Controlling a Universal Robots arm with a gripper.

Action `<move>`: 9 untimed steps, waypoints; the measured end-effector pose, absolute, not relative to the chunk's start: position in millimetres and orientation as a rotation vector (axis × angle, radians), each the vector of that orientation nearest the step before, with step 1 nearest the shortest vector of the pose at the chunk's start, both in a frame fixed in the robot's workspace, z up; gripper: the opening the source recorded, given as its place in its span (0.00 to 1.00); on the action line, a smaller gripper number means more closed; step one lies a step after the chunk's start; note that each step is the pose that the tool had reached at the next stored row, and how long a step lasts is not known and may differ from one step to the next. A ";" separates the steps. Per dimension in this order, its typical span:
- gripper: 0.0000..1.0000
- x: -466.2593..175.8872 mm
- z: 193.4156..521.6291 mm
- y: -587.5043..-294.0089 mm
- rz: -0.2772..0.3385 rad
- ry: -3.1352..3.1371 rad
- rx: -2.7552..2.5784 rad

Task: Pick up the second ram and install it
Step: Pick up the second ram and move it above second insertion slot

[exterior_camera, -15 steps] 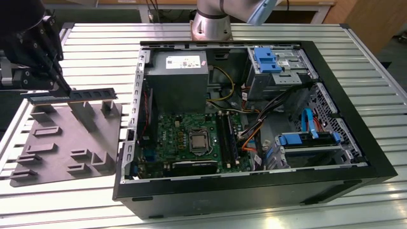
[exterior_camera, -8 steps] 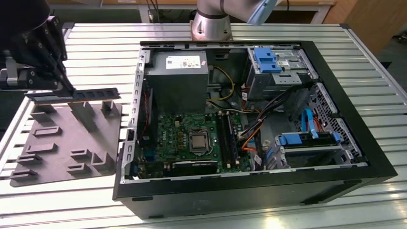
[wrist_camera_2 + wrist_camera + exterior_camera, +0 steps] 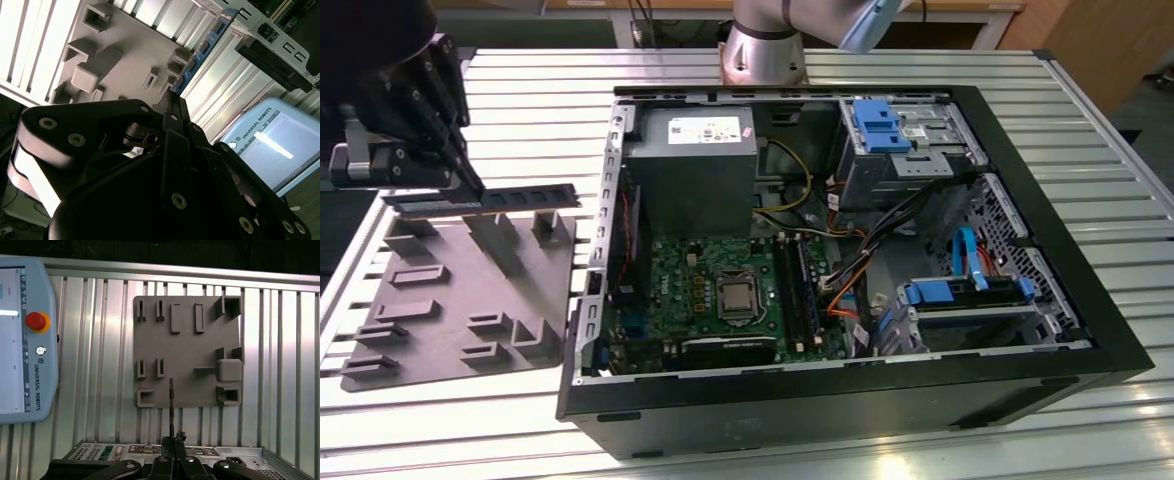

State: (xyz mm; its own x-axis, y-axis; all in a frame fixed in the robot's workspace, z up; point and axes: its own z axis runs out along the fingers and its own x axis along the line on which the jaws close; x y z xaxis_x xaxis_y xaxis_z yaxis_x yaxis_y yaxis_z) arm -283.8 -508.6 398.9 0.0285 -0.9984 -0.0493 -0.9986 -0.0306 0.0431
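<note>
Black pincer [image 3: 173, 439], silver screws [image 3: 179, 200]; grey arm [image 3: 761, 48]

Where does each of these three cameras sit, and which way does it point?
Exterior view: off the arm, above the table, looking down on the open computer case and grey tray; shows the arm's base and the gripper holding the second ram.
First wrist view: on the arm, looking straight down past the gripper onto the tray and a teach pendant.
Second wrist view: on the arm behind the gripper's linkage, looking slantwise along it at the tray and ram.
Shared: both wrist views show tray, ram, pendant and gripper.
</note>
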 end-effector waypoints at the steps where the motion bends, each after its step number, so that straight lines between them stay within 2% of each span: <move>1: 0.12 -283.3 398.9 -508.6 0.103 2.185 -2.250; 9: 0.12 -280.1 398.9 -508.6 0.103 2.185 -2.250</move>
State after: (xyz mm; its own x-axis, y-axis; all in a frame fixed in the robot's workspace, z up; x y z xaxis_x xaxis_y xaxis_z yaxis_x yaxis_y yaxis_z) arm -280.1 -508.6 398.9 0.0283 -0.9984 -0.0492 -0.9986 -0.0305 0.0431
